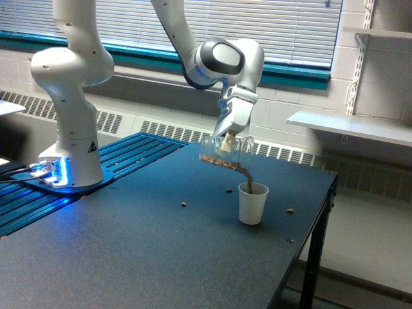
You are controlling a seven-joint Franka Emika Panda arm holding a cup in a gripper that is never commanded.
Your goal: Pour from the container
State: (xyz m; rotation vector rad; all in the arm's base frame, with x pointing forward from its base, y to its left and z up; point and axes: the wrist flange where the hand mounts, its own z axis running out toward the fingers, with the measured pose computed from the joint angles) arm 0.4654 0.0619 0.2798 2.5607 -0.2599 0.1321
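- The end effector (226,143) is clamped on the container (224,153), a clear cup held tipped nearly on its side above the counter (129,257).
- Brown bits lie along the container's lower wall, and a thin brown stream (245,174) runs from its mouth, which points down toward the exterior view's right.
- Directly below that mouth stands the white paper cup (252,203), upright, apart from the container, with the stream reaching its rim.
- Three spilled bits lie on the counter: one (228,190) just below the end effector beside the white cup, one (183,205) farther toward the exterior view's left, and one (290,210) beyond the cup toward the right.
- The counter's right edge (322,219) lies a short way beyond the cup; past it the floor drops away.
- Toward the exterior view's left of the end effector the counter is broad and bare up to the robot base (69,161).
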